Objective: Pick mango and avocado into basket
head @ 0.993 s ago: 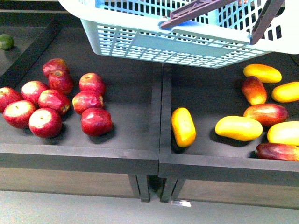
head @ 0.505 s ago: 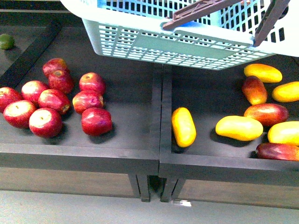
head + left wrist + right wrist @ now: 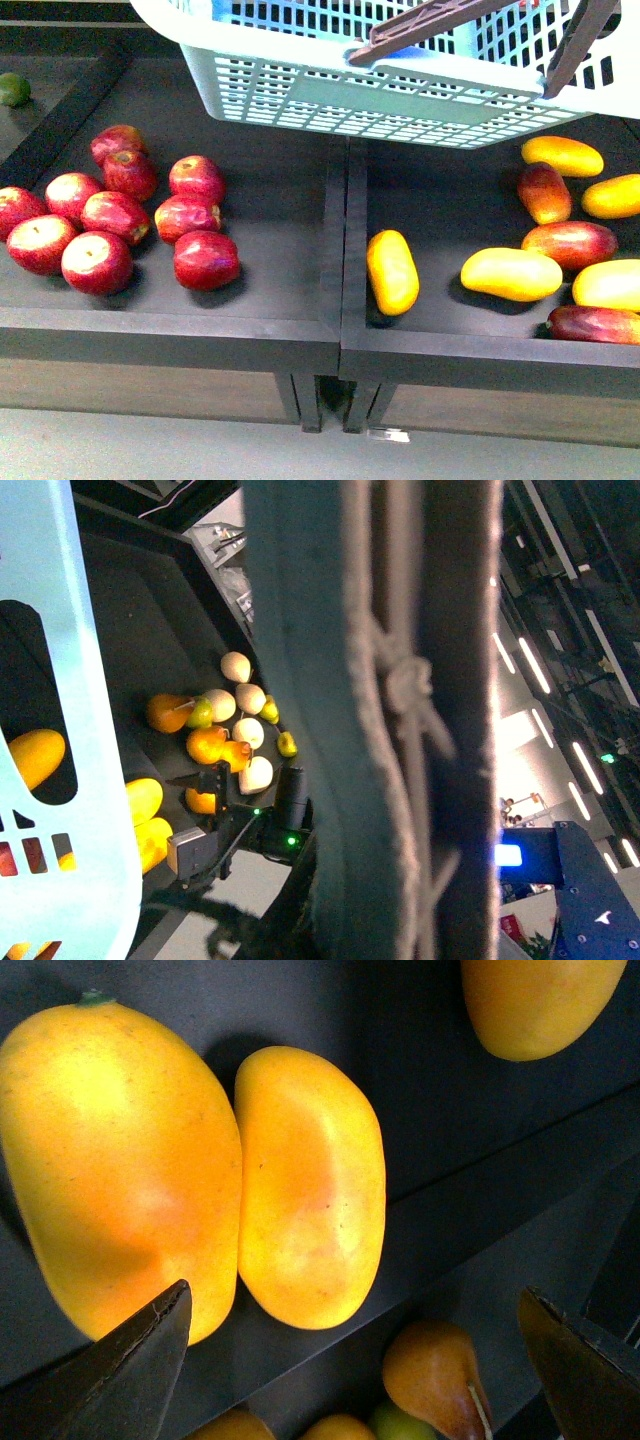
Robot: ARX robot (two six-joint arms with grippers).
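Dark shelf trays (image 3: 262, 215), basket (image 3: 380, 100) above their far edge. Avocado (image 3: 12, 89) well left of basket. Mango (image 3: 310, 1190) lies under my right gripper (image 3: 352, 1292) (fingers (image 3: 130, 1370) wide apart); for the left gripper I cannot tell.

No legible text, number or brand in any view. White tag (image 3: 388, 435) below the shelf (image 3: 170, 345): too small to read. Blue lit panel (image 3: 508, 855) in the left wrist view: blurred, no characters made out.
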